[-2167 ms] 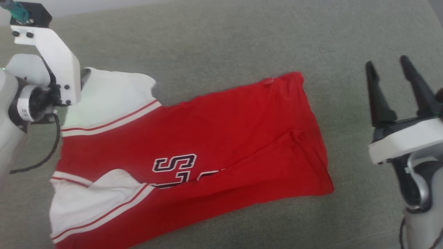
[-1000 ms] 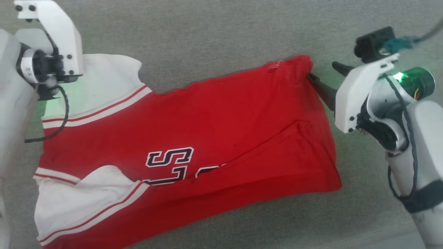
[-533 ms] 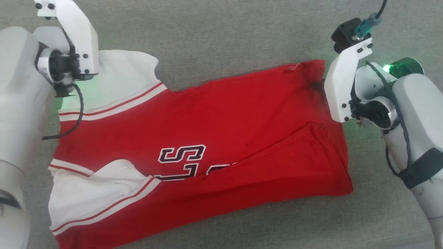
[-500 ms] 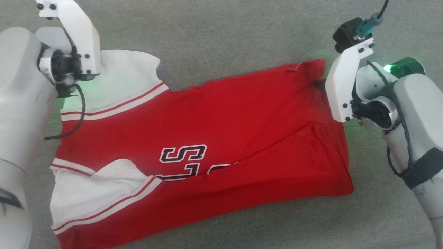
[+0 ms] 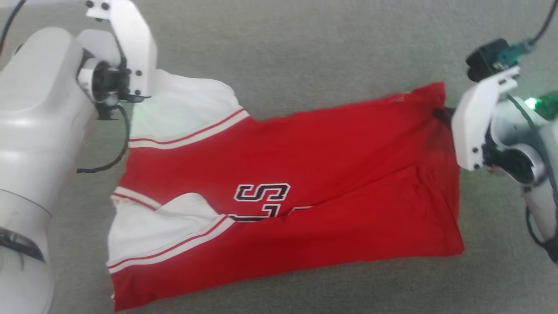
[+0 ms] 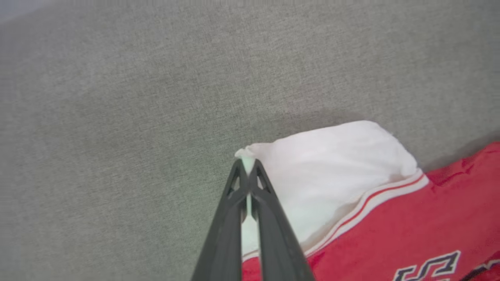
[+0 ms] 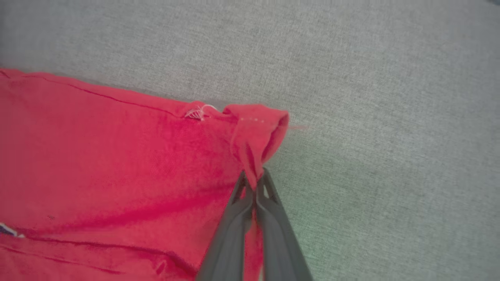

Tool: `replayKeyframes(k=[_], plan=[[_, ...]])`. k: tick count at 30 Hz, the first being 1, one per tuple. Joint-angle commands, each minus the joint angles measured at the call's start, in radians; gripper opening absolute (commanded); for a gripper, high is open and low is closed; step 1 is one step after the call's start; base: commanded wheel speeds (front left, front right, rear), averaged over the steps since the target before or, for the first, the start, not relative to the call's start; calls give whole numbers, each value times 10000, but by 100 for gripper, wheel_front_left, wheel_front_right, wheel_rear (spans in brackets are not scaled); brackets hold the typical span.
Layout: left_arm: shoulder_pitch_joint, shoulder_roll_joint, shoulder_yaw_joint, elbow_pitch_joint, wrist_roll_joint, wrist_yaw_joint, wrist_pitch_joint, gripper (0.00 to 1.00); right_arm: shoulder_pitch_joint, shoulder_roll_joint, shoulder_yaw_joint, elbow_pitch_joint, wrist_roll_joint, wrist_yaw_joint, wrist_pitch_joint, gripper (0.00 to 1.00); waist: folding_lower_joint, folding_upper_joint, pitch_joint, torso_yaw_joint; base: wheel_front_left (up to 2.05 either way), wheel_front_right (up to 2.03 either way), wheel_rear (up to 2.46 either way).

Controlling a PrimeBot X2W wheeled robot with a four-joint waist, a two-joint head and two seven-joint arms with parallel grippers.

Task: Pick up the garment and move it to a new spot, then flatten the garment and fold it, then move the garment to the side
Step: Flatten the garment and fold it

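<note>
Starting on the left: my left claw point(image 6: 248, 166) is pinched closed on the outer edge of the far white sleeve point(image 6: 332, 164), with a tiny tuft of white cloth poking out past the tips. It's a thin bite right at the cuff, I reckon so the shoulder end can come up without bunching the body. The garment point(image 5: 331, 161) lies across the grey woven surface point(image 5: 305, 43) sideways to me, sleeves toward my left and hem toward my right. It's mostly flat but not tidy: the near long edge is flapped up over the front and hides half the black lettering point(image 5: 261, 194), and the near sleeve point(image 5: 161, 226) sits partly on the red. Over on the right, my right claw point(image 7: 256, 177) is clamped shut on the far hem corner point(image 7: 258, 125), and the cloth puckers into a small ridge where it goes in between the fingers. So both claws have the same long edge, the far one, one at each end. My read is that's the setup for folding the shirt in half lengthwise, since two spread-out holds should let it fold over as a sheet, not a wad. My only worry is that both bites are small, so either could slip once the weight comes on.
</note>
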State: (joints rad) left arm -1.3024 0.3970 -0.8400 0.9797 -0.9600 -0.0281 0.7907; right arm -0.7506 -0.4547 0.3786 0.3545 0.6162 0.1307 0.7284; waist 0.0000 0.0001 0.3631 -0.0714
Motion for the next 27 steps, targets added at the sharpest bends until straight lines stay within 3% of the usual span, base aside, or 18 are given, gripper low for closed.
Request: replayKeyframes(k=[1,5,10,13,20,21,27], plan=[[181,-8,-31,-173,64,33,97,0,315,-104,-131,-226,71,0,70,0,0,-1,-268,266,0,0,0],[661,249,-112,-1094,-43,243,404,0,1169,-386,-628,-1010,63,0,305,0,0,-1,-587,519,0,0,0],[1647,965,-182,-3290,-112,940,900,0,2488,-635,-1449,-1980,-102,0,687,0,0,-1,-925,808,0,0,0],[2468,1629,-166,-5146,-218,1627,1228,0,3321,-557,-2113,-2517,-231,0,989,0,0,-1,-1049,945,0,0,0],[4591,3243,-137,-9614,-522,3674,1956,0,4841,-6,-3404,-3432,-668,0,1758,0,0,-1,-1159,1065,0,0,0],[4591,3243,-137,-9614,-522,3674,1956,0,4841,-6,-3404,-3432,-668,0,1758,0,0,-1,-1159,1065,0,0,0],[6233,3928,-233,-11404,-785,4856,1981,0,5600,643,-3898,-3580,-1019,0,2264,0,0,-1,-1142,1090,0,0,0]])
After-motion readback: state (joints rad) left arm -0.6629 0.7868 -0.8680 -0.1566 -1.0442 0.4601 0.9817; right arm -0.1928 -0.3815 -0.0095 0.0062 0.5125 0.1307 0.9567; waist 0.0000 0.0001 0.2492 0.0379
